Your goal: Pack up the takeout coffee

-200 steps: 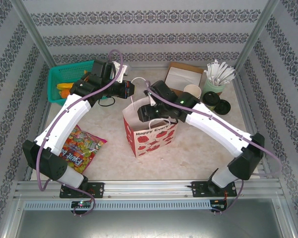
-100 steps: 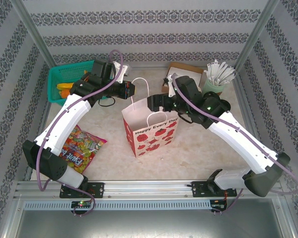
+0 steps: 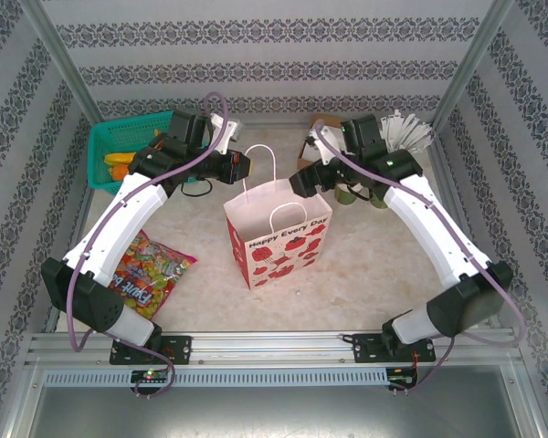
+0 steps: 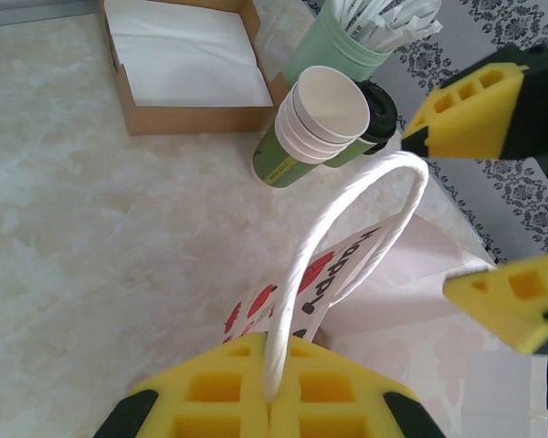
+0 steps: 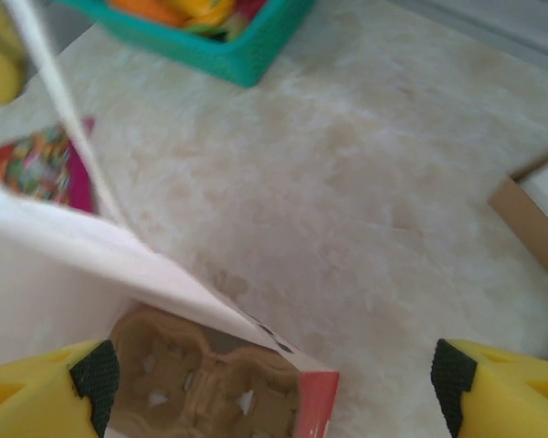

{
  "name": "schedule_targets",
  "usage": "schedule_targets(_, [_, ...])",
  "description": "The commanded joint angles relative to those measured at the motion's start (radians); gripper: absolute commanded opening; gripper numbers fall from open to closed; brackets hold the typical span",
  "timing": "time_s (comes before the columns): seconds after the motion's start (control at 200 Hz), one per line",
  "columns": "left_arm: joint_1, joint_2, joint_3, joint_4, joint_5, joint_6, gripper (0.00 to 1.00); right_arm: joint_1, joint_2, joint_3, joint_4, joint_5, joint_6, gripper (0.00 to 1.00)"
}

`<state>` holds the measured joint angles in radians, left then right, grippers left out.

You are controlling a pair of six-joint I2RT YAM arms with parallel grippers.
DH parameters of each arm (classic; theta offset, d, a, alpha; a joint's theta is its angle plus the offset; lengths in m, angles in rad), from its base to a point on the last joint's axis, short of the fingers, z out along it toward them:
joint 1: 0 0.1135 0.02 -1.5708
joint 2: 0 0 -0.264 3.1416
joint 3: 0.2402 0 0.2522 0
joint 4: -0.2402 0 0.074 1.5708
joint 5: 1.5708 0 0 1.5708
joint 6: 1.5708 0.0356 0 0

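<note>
Right arm has swung off the paper bag [image 3: 279, 242] toward 1 o'clock. Right gripper [image 5: 272, 374] spread wide, grasping nothing. Left gripper [image 4: 269, 406] clenched on the bag's white handle [image 4: 352, 224]. Left wrist view: takeout coffee [image 4: 378, 105] at table's 1 o'clock, behind stacked cups [image 4: 321, 117]. Right wrist view: cardboard carrier [image 5: 210, 383] inside bag.

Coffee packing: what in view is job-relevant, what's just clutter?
Job: takeout coffee, paper bag, cup carrier inside it, left gripper shut on bag handle, right gripper open.
Clutter: teal basket, candy packet, napkin box, stick cup, empty cup stack.
</note>
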<state>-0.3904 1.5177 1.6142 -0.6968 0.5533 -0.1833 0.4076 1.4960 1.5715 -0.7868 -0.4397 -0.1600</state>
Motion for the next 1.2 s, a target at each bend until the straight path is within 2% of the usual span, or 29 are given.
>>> schedule_targets(0.0, [0.006, 0.002, 0.016, -0.026, 0.031, 0.036, 0.0, -0.003, 0.061, 0.115, -0.124, -0.168, -0.297, 0.89])
schedule_targets(0.075, [0.007, 0.001, 0.013, -0.023, 0.034, 0.035, 0.0, -0.001, 0.098, 0.17, -0.173, -0.195, -0.411, 0.86])
schedule_targets(0.215, [0.007, -0.008, 0.007, -0.003, 0.055, 0.035, 0.0, 0.0, 0.149, 0.216, -0.222, -0.186, -0.601, 0.85])
schedule_targets(0.39, [0.006, -0.009, 0.004, 0.011, 0.054, 0.016, 0.0, -0.001, 0.267, 0.375, -0.43, -0.208, -0.779, 0.81])
schedule_targets(0.49, [0.006, -0.012, -0.008, 0.026, 0.059, 0.004, 0.0, 0.004, 0.331, 0.441, -0.462, -0.195, -0.795, 0.73])
schedule_targets(0.559, [0.006, -0.016, -0.013, 0.033, 0.06, 0.0, 0.0, 0.007, 0.363, 0.468, -0.466, -0.185, -0.816, 0.71])
schedule_targets(0.709, [0.007, -0.016, -0.012, 0.041, 0.063, -0.008, 0.0, 0.005, 0.423, 0.55, -0.533, -0.258, -0.888, 0.55])
schedule_targets(1.019, [0.007, -0.011, -0.011, 0.059, 0.07, -0.017, 0.0, 0.029, 0.474, 0.573, -0.549, -0.241, -0.921, 0.35])
schedule_targets(1.194, [0.007, -0.004, -0.008, 0.06, 0.088, -0.024, 0.0, 0.037, 0.468, 0.566, -0.557, -0.218, -0.908, 0.2])
